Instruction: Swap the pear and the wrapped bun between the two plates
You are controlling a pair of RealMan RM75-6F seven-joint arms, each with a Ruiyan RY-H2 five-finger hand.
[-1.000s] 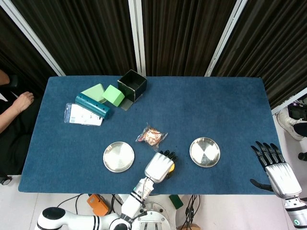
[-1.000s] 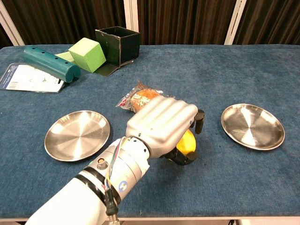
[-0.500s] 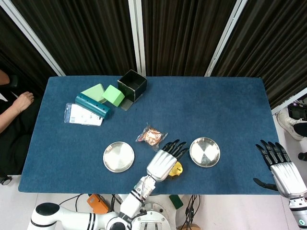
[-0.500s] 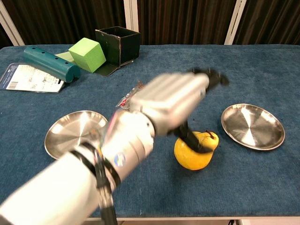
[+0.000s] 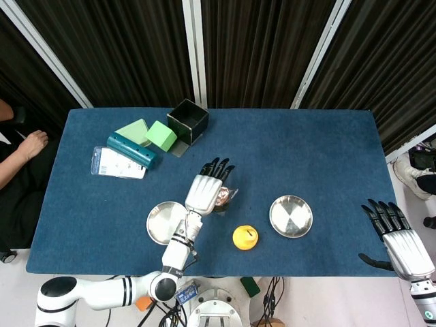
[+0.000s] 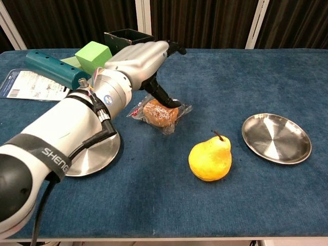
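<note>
On the blue bench I see both round steel plates [image 5: 291,216] [image 5: 163,225] empty; yellow pear [image 6: 210,159] and clear-wrapped brown bun [image 6: 160,113] lie between them, my left hand [image 5: 202,190] over the bun, fingers [image 5: 216,166] spread, right hand [image 5: 400,240] open at the bench's far right edge.

Both views bright and evenly lit from overhead, soft diffuse light; shadows are short and faint, just a small dark patch under the pear [image 6: 210,159] and under the left hand [image 6: 137,57] on the blue worktop [image 6: 266,205]. Specular glare on both steel plates, strongest on the right plate [image 6: 277,138], plus highlights on the hand's silver shell; black curtains behind go nearly featureless. Focus is sharp in both, no motion blur now; chest view shows wide-angle stretch, with the near forearm ballooning at the lower left edge.
</note>
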